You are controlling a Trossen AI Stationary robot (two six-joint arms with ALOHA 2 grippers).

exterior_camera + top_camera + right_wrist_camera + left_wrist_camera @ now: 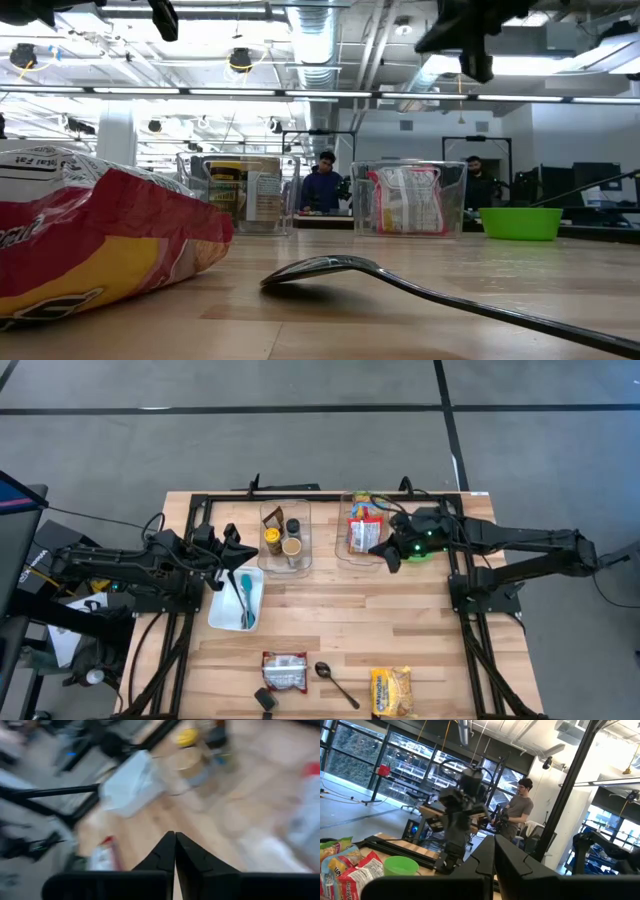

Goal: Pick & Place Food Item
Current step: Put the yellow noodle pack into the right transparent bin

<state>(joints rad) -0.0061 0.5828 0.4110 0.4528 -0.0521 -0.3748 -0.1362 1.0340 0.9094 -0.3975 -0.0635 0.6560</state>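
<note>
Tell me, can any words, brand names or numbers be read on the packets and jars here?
"Fat", partly cut off, on the white top of the red and yellow bag nearest the low camera.
Red snack bag in the clear bin: print too blurred to read.
Jars in the other clear bin: labels too small to read.
Packets and at the table's front edge: unreadable from above.

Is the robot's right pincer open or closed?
Closed. In the right wrist view the right pincer has its two dark fingers pressed together, with nothing between them.
</note>
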